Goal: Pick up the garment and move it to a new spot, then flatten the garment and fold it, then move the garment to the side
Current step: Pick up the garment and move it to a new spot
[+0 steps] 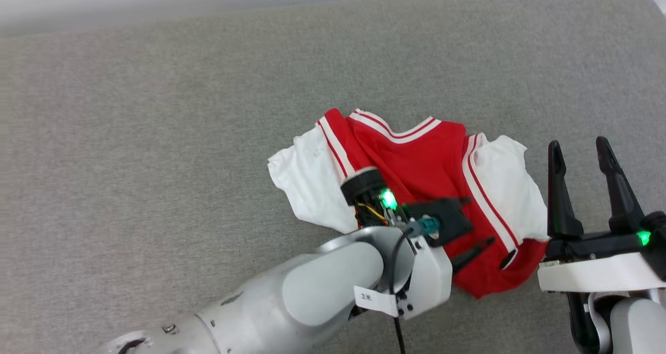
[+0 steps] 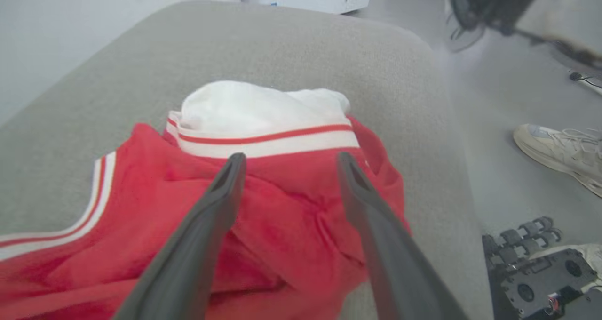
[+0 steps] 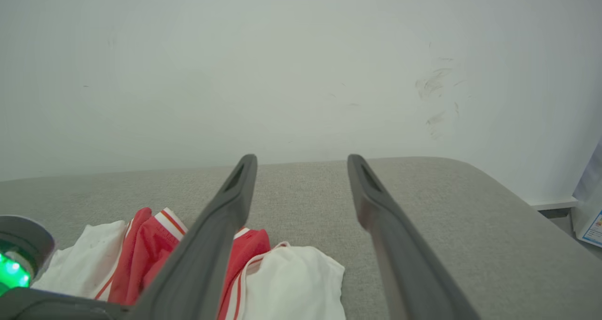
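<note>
I see the garment (image 1: 416, 172) lying rumpled right of centre on the grey cushion (image 1: 156, 135), my left gripper (image 2: 290, 156) open over its red body and my right gripper (image 1: 578, 144) open and empty just right of it, so I judge flattening, folding and setting aside are all left.

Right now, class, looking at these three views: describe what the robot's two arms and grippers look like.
The left gripper and right gripper each have two long, tapering dark grey fingers with slotted tips. The left arm is glossy silver-white, with a black cable, a small white label, exposed yellow wires and a teal connector. Each wrist carries a green light.
</note>
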You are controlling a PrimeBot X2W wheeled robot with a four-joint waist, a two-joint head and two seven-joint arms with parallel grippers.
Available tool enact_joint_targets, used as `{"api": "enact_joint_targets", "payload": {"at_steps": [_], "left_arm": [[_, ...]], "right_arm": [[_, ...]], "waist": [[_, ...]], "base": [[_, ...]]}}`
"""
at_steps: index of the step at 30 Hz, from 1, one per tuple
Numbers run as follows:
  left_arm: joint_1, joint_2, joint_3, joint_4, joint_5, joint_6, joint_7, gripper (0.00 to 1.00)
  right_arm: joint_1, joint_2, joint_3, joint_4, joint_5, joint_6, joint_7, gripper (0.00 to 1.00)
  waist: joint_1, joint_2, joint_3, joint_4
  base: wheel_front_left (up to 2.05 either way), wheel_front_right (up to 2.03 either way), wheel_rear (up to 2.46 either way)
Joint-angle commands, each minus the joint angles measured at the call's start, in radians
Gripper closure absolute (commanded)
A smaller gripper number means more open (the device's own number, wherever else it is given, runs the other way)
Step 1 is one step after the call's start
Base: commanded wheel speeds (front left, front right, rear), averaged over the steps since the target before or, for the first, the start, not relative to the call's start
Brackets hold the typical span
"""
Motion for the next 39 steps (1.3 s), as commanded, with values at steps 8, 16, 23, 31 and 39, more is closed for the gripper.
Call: {"api": "enact_joint_targets", "payload": {"at_steps": [8,16,23,31,39], "left_arm": [[0.016,0.005,0.093,0.021,0.027,0.091,-0.215,0.0],[0.132,0.111,0.286,-0.116,0.078,0.256,-0.243,0.0],[0.336,0.2,0.507,-0.278,0.166,0.344,-0.243,0.0],[0.577,0.225,0.771,-0.388,0.25,0.395,-0.242,0.0],[0.791,0.189,0.979,-0.441,0.335,0.367,-0.242,0.0]], "right_arm": [[0.06,0.001,-0.017,0.017,-0.014,-0.001,-0.003,0.0],[0.102,0.001,-0.013,0.031,-0.017,-0.001,-0.003,0.0],[0.127,0.001,-0.007,0.039,-0.019,-0.001,-0.003,0.0],[0.154,0.001,-0.002,0.052,-0.011,-0.001,-0.003,0.0],[0.182,0.001,0.0,0.072,0.003,-0.001,-0.003,0.0]], "waist": [[0.0,0.0,-0.111,0.076],[0.0,0.0,-0.176,0.129],[0.0,0.0,-0.212,0.162],[0.0,0.0,-0.249,0.192],[0.0,0.0,-0.286,0.198]], "base": [[0.0,0.0,0.0],[0.0,0.0,0.0],[0.0,0.0,0.0],[0.0,0.0,0.0],[0.0,0.0,0.0]]}}
